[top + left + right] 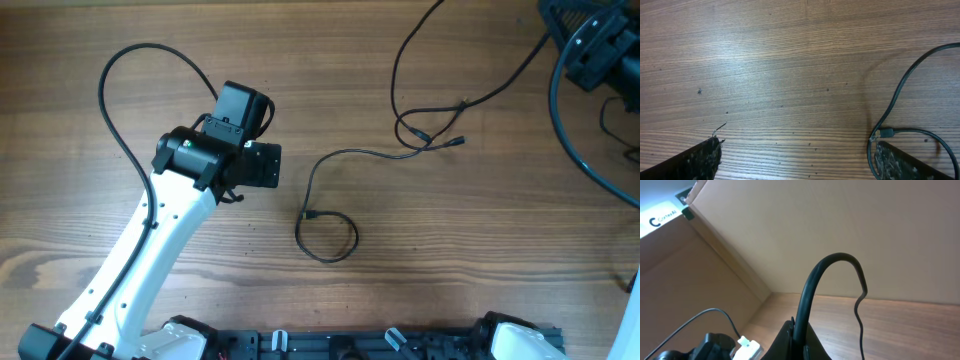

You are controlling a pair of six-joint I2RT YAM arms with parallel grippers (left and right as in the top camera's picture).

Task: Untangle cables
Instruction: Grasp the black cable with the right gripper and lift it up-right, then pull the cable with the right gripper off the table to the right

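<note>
Left gripper (797,146) first, closest to me: spread wide, hovering well above the surface (765,60), nothing in it. Just beside one finger lies the plug end of one cable (345,151), curled into a loose loop that crosses itself before running toward the far side. Further out, the other cables (394,75) sprawl in long lines, but they cross in a little cluster near their plugs, and that bit looks unfinished to me. Far corner now: right gripper (801,330), pressed together, pinching a black strand (812,280) that arches up out of it. Mostly spread out, I'd say, with that cluster and the near loop left to clear.
</note>
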